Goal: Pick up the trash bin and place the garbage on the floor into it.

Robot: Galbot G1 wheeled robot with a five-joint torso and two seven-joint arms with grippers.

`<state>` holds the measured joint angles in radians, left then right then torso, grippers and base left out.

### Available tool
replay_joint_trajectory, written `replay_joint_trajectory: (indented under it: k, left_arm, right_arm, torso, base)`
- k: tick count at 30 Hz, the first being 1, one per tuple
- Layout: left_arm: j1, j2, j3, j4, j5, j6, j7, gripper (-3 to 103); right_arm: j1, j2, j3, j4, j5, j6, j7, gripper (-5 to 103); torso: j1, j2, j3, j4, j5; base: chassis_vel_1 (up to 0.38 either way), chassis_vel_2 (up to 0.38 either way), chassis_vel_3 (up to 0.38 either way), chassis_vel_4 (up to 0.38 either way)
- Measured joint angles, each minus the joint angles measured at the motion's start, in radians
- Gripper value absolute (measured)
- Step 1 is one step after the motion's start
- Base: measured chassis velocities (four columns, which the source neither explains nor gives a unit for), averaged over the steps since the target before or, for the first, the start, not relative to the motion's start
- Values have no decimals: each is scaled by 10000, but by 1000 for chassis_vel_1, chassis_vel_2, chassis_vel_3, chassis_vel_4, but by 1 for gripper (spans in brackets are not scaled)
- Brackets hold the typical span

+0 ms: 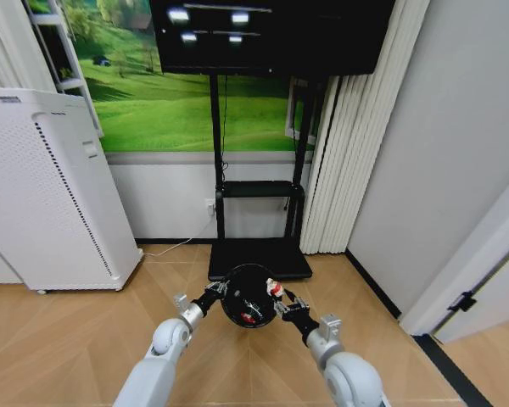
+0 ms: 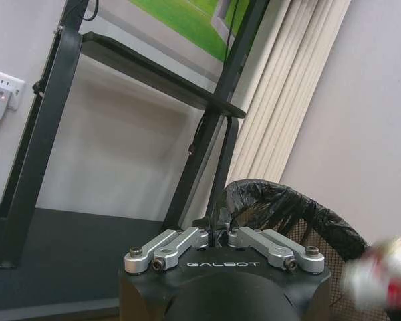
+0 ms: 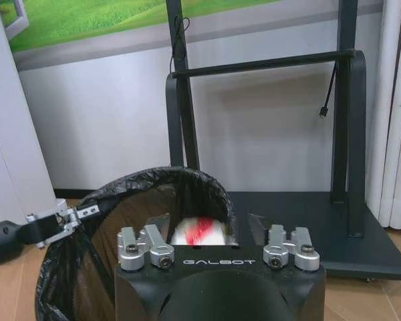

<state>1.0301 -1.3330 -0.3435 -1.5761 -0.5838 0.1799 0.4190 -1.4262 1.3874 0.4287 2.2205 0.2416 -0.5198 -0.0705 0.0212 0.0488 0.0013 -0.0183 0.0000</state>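
The right gripper (image 1: 279,298) hangs over the right rim of the small black round bin (image 1: 248,294), jaws spread; a red-and-white piece (image 3: 199,233) lies just beyond them, over the mouth. The left gripper (image 1: 219,290) pinches the left rim. Red garbage (image 1: 250,320) lies inside. Farther off stands a black stand base (image 1: 259,259).

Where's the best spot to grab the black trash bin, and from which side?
Probably the top rim. The trash bin is round and mesh-sided, too wide to squeeze whole, but its rim is thin and wrapped in a black liner. The left gripper is pinching that rim from the robot's left, fingers shut on the edge, leaving the mouth free on the right, where the right gripper is.
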Motion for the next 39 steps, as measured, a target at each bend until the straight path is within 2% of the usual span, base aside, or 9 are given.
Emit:
replay_joint_trajectory:
  k: [3, 10, 18, 21, 23, 26, 31, 39]
  left_arm:
    - [-66, -21, 4, 49, -28, -11, 25, 7]
    - [94, 112, -138, -188, 6, -50, -1, 7]
    - [614, 492, -610, -722, 832, -316, -35, 7]
    - [1168, 726, -1110, -1562, 983, -387, -135, 7]
    - [1316, 785, -1215, -1745, 1020, -408, -146, 7]
    - [1857, 914, -1550, -2362, 1029, -477, -219, 7]
    - [2532, 928, -1959, -3006, 1094, -619, -267, 7]
    - [3104, 867, -2443, -3656, 1081, -725, -459, 7]
  right_arm:
    - [-15, 3, 17, 135, 44, -104, 22, 84]
    - [202, 61, 430, 141, 417, -91, 481, 99]
    - [409, 109, 817, -301, 417, 702, 1415, 100]
    - [703, 115, 1062, -1158, -79, 1207, 1865, 100]
    - [768, 93, 1114, -1358, -187, 1289, 1893, 100]
    - [1021, -73, 1249, -2336, -716, 1802, 1870, 100]
    - [1214, -392, 1243, -3235, -902, 2326, 1602, 100]
    - [1295, -629, 1209, -3780, -916, 2568, 1487, 100]
  torso:
    - [0, 0, 0, -1, 0]
    - [0, 0, 0, -1, 0]
    - [0, 0, 0, 0, -1]
    - [0, 0, 0, 0, 1]
    - [0, 0, 0, 1, 1]
    - [0, 0, 0, 1, 3]
    - [0, 0, 0, 0, 2]
    - [0, 0, 0, 0, -1]
  base:
    - [0, 0, 0, 0]
    - [0, 0, 0, 0]
    - [0, 0, 0, 0]
    - [0, 0, 0, 0]
    - [0, 0, 0, 0]
    - [0, 0, 0, 0]
    - [0, 0, 0, 0]
    - [0, 0, 0, 0]
